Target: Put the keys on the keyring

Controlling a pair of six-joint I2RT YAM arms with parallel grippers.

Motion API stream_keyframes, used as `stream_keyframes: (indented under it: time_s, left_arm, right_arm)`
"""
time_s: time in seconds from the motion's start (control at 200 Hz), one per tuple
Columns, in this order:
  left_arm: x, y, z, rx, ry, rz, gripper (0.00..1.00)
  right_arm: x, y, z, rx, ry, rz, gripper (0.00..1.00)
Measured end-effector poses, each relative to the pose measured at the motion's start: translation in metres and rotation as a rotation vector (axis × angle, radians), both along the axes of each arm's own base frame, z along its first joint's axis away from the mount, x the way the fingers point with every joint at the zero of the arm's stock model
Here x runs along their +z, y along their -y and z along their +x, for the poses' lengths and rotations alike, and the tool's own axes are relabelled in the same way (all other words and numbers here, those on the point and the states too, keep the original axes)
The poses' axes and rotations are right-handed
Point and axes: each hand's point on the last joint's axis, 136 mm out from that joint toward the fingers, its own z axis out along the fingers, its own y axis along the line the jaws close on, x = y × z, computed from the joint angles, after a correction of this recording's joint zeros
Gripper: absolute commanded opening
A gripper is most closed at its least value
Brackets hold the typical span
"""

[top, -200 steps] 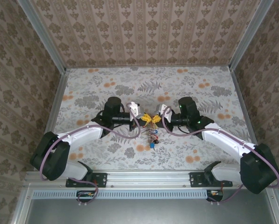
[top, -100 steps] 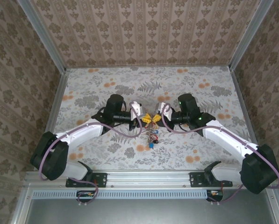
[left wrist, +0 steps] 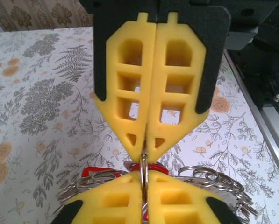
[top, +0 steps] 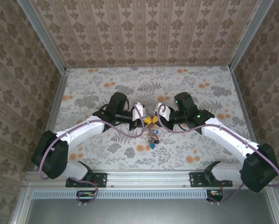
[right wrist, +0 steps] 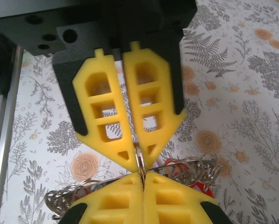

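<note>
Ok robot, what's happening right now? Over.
Left gripper and right gripper both shut, tip to tip, pinching one thin metal ring. Keys bunched close by the tips. Nothing in the way.

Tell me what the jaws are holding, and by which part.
Both pairs of jaws pinch the keyring by its thin wire, from opposite sides.

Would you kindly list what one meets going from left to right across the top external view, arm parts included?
Left arm's black shoulder housing → left gripper, jaws shut on a thin metal split ring → right gripper, jaws shut on that ring → right arm's black shoulder housing.
</note>
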Motion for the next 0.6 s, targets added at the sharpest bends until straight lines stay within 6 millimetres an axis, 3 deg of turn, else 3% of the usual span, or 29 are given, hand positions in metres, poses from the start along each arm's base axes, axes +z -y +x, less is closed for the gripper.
stream_keyframes:
  time_s: [0.225,0.31,0.6]
  left_arm:
    - [-0.001,0.001,0.002,0.014,0.007,-0.002,0.0]
    - [-0.002,0.001,0.005,0.03,0.01,-0.021,0.0]
    - [0.0,0.001,0.009,0.06,-0.008,-0.088,0.0]
  right_arm:
    - [-0.003,0.004,0.005,-0.032,-0.008,-0.015,0.0]
    - [-0.006,0.007,0.009,-0.058,-0.027,0.012,0.05]
    - [-0.037,0.015,0.012,-0.137,-0.162,0.101,0.13]
